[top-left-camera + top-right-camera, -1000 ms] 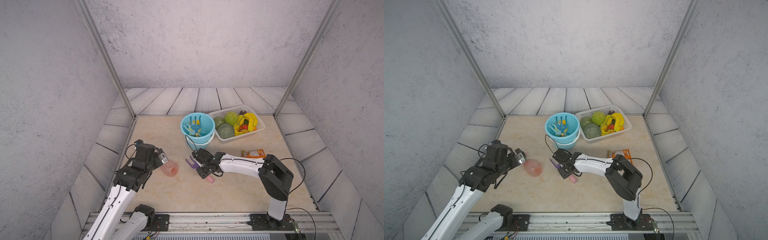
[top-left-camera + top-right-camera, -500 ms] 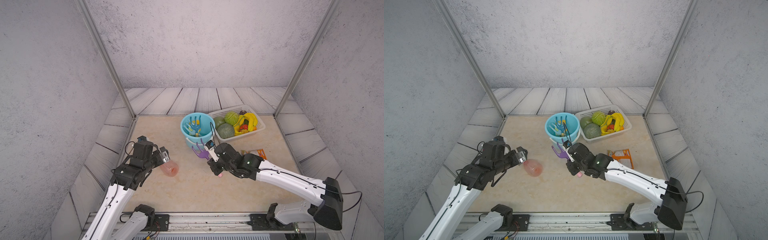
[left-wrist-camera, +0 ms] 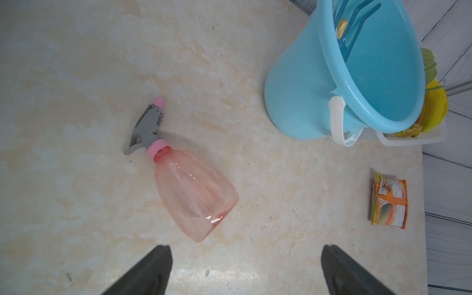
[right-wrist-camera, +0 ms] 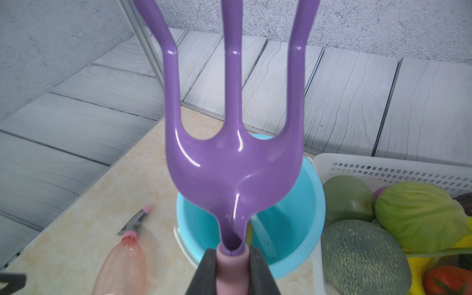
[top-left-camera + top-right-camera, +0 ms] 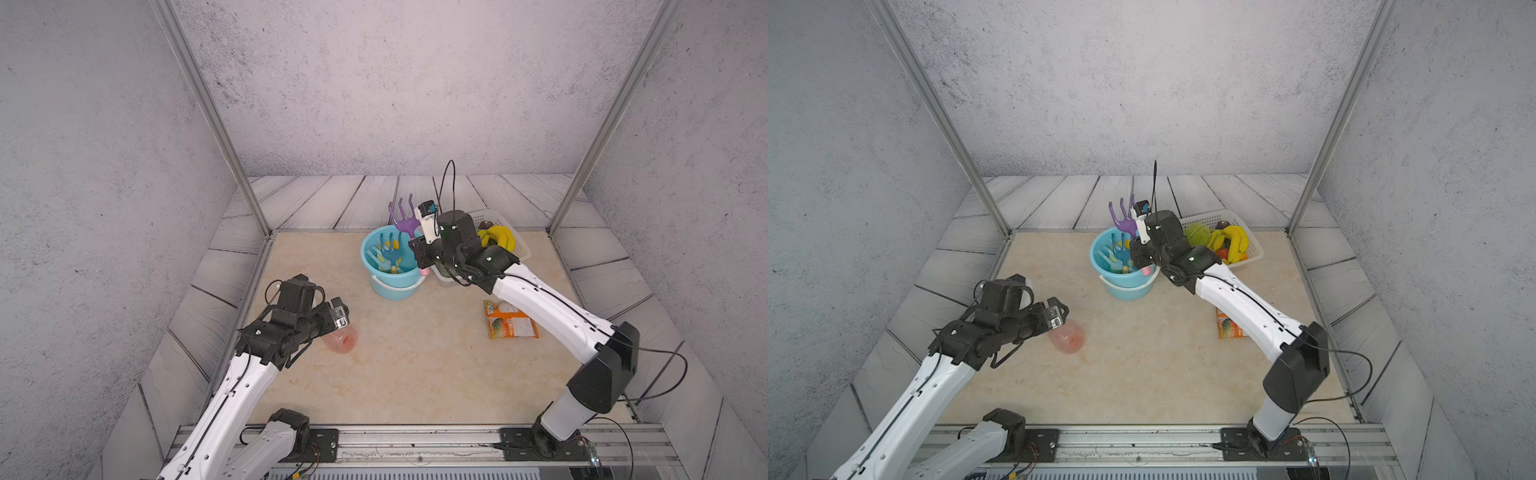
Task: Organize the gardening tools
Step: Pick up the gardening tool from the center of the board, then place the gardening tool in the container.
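Beige tabletop (image 5: 415,374): right gripper (image 4: 232,258) clamps purple rake (image 4: 229,166) over bucket (image 5: 392,289), left gripper (image 3: 246,247) gapes near spray bottle (image 3: 194,194).

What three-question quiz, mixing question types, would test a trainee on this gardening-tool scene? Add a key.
1. True or false: the spray bottle lies on its side on the table, in front of the open left gripper, which does not touch it.
2. The right gripper is shut on which item? A: the purple rake. B: a yellow trowel. C: a banana.
3. Short answer: which container holds the small tools that are already put away?

Key: 1 true; 2 A; 3 the blue bucket.
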`<action>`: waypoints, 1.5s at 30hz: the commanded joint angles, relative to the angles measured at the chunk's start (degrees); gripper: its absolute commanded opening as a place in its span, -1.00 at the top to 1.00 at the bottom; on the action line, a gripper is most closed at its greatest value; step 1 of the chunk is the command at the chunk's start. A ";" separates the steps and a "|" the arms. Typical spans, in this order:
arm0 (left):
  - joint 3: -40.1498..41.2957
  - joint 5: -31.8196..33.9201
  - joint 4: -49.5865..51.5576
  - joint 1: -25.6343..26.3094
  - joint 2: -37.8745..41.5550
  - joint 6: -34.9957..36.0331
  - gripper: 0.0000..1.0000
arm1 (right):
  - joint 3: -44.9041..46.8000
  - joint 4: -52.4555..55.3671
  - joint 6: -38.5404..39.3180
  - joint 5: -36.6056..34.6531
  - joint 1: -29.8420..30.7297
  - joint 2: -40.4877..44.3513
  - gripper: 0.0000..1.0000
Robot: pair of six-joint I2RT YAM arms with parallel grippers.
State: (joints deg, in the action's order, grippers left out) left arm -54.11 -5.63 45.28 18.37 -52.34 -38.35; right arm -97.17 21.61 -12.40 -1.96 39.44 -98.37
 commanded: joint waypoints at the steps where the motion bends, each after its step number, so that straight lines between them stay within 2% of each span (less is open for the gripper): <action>1: 0.05 0.46 -0.28 -0.18 -0.62 0.91 -0.96 | -5.09 -3.96 0.03 2.44 -1.44 -6.48 0.74; 5: 0.05 1.11 -0.55 -0.18 -1.31 0.64 -0.96 | -10.12 -5.96 0.10 3.01 -2.23 -12.59 0.74; 12: 0.05 2.18 -0.63 -0.18 -2.94 0.99 -0.96 | -12.79 -10.92 -0.81 3.08 -3.14 -19.64 0.73; 22: 0.74 2.74 -2.01 -0.27 -4.96 0.97 -0.96 | -2.02 -21.95 -1.70 3.27 -3.25 -19.00 0.71; 31: 1.18 2.81 -2.56 -0.35 -5.50 0.73 -0.96 | 1.89 -23.98 -1.75 3.01 -3.23 -17.83 0.67; 34: 1.19 2.99 -2.47 -0.35 -5.50 0.56 -0.96 | 2.40 -23.89 -1.66 3.05 -3.23 -17.23 0.55; 37: 1.07 3.34 -2.26 -0.44 -5.63 0.38 -0.96 | 2.36 -23.12 -1.57 3.19 -3.15 -16.12 0.18; 39: 0.78 3.59 -1.87 -0.53 -5.63 0.29 -0.97 | 1.86 -21.79 -1.48 3.04 -3.19 -14.92 0.03; 45: -1.17 3.96 -0.59 -1.05 -5.93 -0.15 -0.97 | 0.58 -16.13 -1.78 2.57 -3.14 -9.58 -0.12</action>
State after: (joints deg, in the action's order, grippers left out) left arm -53.56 -2.59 43.35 17.91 -58.04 -38.50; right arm -95.20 2.74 -13.56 0.95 36.51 -115.37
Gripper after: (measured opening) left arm 0.987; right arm 0.557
